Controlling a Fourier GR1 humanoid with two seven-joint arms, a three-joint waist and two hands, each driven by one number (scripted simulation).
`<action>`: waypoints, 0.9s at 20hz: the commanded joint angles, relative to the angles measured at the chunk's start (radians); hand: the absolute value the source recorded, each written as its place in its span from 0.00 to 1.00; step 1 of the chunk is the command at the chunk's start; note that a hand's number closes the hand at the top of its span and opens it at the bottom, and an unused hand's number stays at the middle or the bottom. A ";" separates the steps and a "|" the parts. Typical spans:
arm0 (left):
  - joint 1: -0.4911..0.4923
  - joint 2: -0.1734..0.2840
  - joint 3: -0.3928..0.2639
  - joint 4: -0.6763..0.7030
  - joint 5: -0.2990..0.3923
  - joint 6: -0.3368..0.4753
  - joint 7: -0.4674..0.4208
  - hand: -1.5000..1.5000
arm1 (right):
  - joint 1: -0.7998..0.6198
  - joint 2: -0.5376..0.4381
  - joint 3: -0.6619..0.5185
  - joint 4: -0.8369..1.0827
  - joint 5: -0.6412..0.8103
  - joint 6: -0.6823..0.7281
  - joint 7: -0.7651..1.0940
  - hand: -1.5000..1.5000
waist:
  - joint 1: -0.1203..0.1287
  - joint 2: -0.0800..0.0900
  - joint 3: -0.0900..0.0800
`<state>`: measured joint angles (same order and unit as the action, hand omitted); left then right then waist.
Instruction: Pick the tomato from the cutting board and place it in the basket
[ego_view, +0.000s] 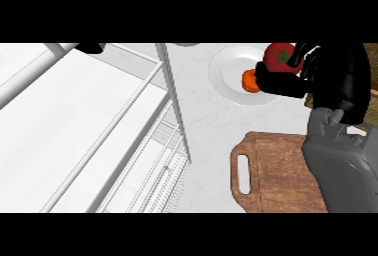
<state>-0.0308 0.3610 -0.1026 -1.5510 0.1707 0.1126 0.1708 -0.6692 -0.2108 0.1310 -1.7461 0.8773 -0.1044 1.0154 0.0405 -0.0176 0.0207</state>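
Observation:
The red tomato (280, 55), its green stem star facing me, is lifted off the counter at the upper right. My right hand (328, 75) is curled round it, with its grey forearm (339, 165) crossing the wooden cutting board (275, 172). The board lies at the lower right with its handle slot to the left and nothing showing on its visible part. A brown strip (371, 87) at the right edge, mostly hidden behind the hand, may be the basket; I cannot tell. My left hand does not show.
A white plate (229, 75) sits under and left of the held tomato, with an orange item (250, 81) on it. A large white wire rack (111, 140) fills the left half. A small dark object (91, 47) sits at the top left.

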 joint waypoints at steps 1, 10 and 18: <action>0.130 -0.042 -0.042 0.130 0.016 -0.004 0.077 0.50 | -0.176 -0.012 -0.100 0.007 0.047 0.002 0.126 1.00 | -0.013 0.019 -0.026; 0.154 -0.044 -0.017 0.122 0.023 -0.006 0.076 0.50 | -0.399 -0.143 -0.270 0.140 0.071 0.138 0.159 1.00 | -0.032 0.023 -0.026; 0.130 -0.050 -0.011 0.121 0.013 0.000 0.097 0.50 | -0.500 -0.248 -0.382 0.303 0.047 0.198 0.106 1.00 | -0.045 0.030 -0.024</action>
<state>0.0152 0.3516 -0.0734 -1.5899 0.1661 0.1162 0.1641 -1.1220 -0.4137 -0.2077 -1.5090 0.9332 0.0322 1.0628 0.0096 -0.0107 0.0214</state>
